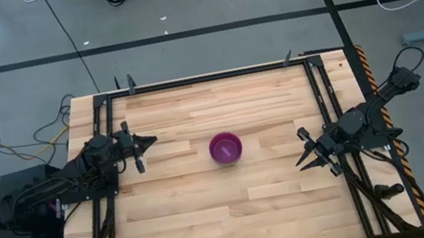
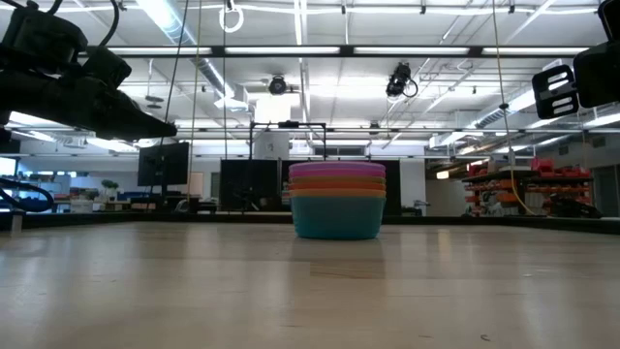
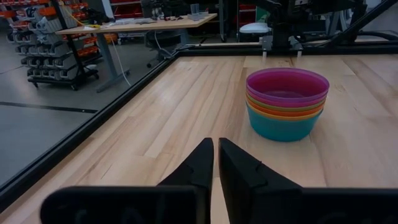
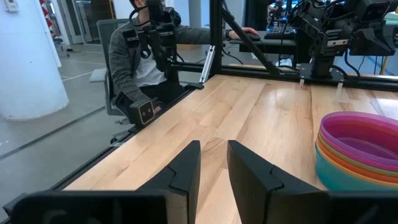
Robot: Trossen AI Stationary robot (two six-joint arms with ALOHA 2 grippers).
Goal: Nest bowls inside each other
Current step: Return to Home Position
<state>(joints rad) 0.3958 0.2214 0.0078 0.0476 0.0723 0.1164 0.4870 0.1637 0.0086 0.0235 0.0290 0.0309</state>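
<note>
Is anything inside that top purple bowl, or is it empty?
Empty: the purple bowl shows only its bare inside in the overhead and wrist views.

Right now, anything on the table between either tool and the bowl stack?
Nothing visible. The stack of bowls stands alone mid-table, with only bare table between it and the left tool on one side, the right tool on the other. Neither tool touches it.

Purple-topped, blue-based bowls (image 3: pixel 286 106)
</note>
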